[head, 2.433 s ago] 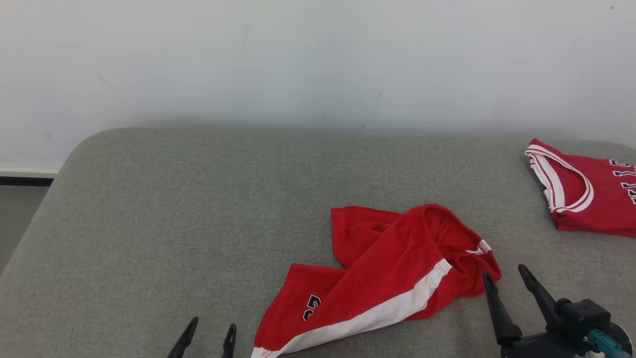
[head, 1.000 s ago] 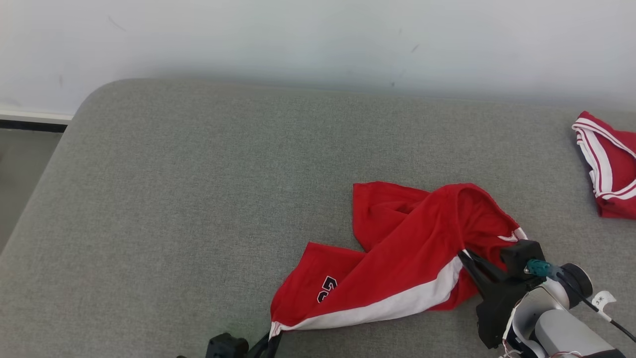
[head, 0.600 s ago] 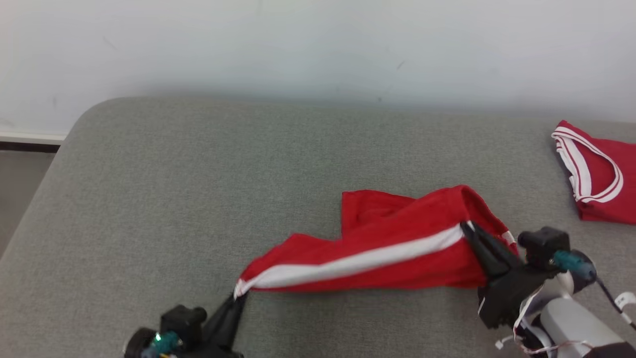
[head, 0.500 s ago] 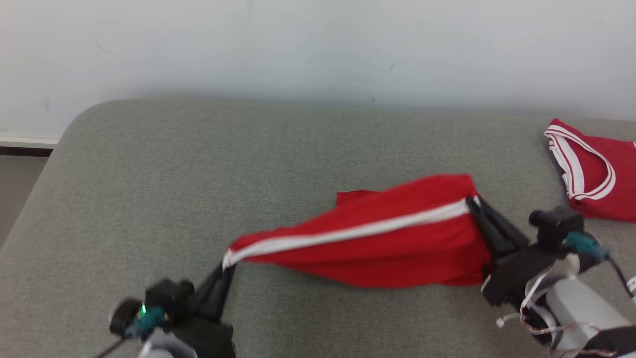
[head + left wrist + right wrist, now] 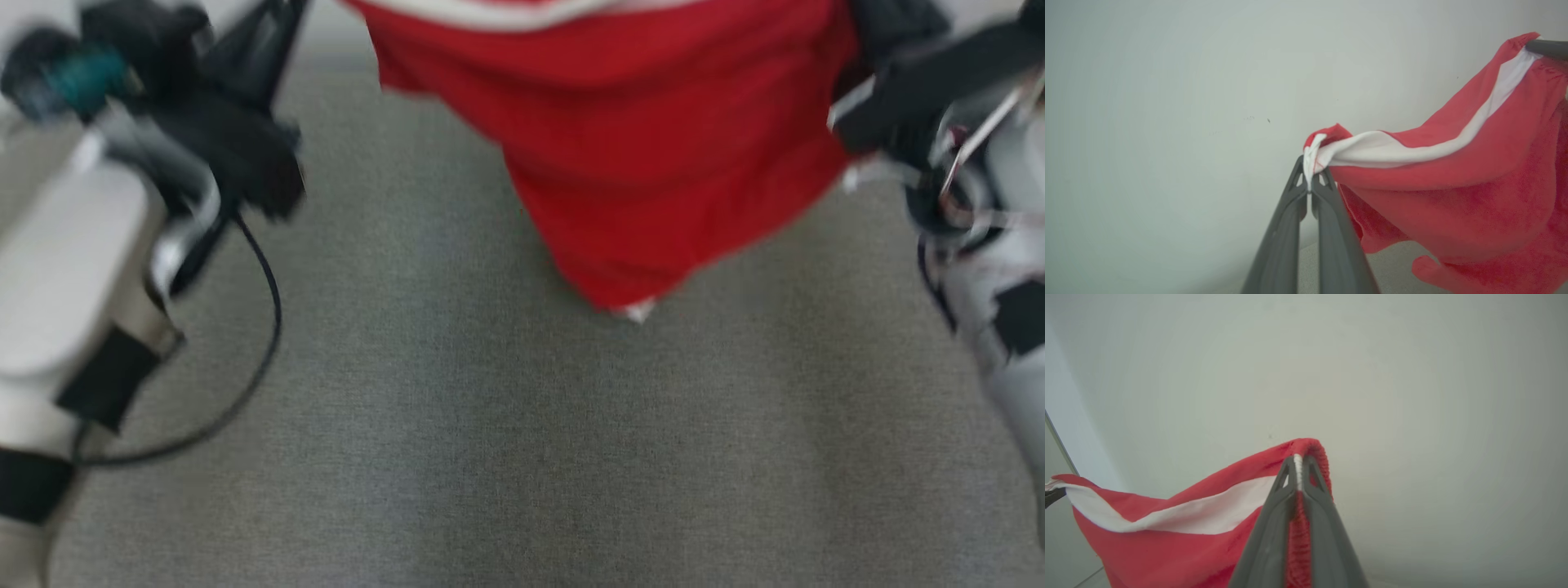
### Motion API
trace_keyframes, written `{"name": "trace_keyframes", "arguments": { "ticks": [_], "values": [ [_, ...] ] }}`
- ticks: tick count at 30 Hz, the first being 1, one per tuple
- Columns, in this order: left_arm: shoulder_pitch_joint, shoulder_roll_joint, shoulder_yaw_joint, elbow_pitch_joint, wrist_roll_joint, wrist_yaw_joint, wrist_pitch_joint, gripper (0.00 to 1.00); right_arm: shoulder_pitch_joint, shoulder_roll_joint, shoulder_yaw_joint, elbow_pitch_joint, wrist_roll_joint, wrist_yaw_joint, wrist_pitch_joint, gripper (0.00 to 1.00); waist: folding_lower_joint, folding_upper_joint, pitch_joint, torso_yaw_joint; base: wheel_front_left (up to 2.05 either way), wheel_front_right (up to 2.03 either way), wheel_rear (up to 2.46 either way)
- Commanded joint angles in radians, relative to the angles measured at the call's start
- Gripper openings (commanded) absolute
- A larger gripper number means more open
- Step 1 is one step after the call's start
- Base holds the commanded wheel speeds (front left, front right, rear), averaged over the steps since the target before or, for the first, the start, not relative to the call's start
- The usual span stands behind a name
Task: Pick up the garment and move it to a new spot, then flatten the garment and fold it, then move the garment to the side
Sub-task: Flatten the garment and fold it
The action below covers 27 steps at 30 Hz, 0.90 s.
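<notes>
While our left gripper (image 5: 1309, 171) and right gripper (image 5: 1298, 465) each clamp an end of the red cloth garment with a white stripe (image 5: 653, 147), it hangs between the jaws | carry: we aim to hold both ends level and taut.

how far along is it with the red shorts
Done: the pickup. The red shorts hang stretched between the left gripper, shut on a white-striped hem corner, and the right gripper, shut on the waistband, apparently off the grey padded surface. In hand: carrying them; the head view is blurred. Left: laying them down at a new spot, flattening, folding, moving them aside.
</notes>
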Motion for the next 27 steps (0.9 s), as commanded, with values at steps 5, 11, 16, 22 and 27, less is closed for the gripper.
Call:
{"name": "trace_keyframes", "arguments": {
  "ticks": [5,11,16,22,27],
  "values": [
    [-0.321,0.030,-0.052,0.085,-0.043,0.002,0.059,0.00,-0.322,0.042,-0.040,0.097,0.006,-0.003,0.040,0.00,-0.0002,-0.0001,0.234,-0.032,0.00,0.00,0.00],
    [-0.537,0.037,-0.067,0.168,-0.082,0.002,0.065,0.00,-0.543,0.060,-0.061,0.206,0.004,-0.003,0.031,0.00,-0.0002,-0.0001,0.303,-0.035,0.00,0.00,0.00],
    [-0.697,0.032,-0.116,0.242,-0.094,0.002,0.064,0.00,-0.678,0.057,-0.037,0.294,-0.012,-0.003,0.005,0.00,-0.0002,-0.0001,0.360,-0.040,0.00,0.00,0.00],
    [-0.790,0.018,-0.168,0.311,-0.117,0.002,0.030,0.00,-0.752,0.049,0.021,0.356,-0.008,-0.003,-0.023,0.00,-0.0002,-0.0001,0.408,-0.036,0.00,0.00,0.00],
    [-0.769,0.013,-0.207,0.362,-0.156,0.002,-0.015,0.00,-0.746,0.056,0.066,0.392,0.016,-0.003,-0.052,0.00,-0.0002,-0.0001,0.425,-0.038,0.00,0.00,0.00]
  ]
}}
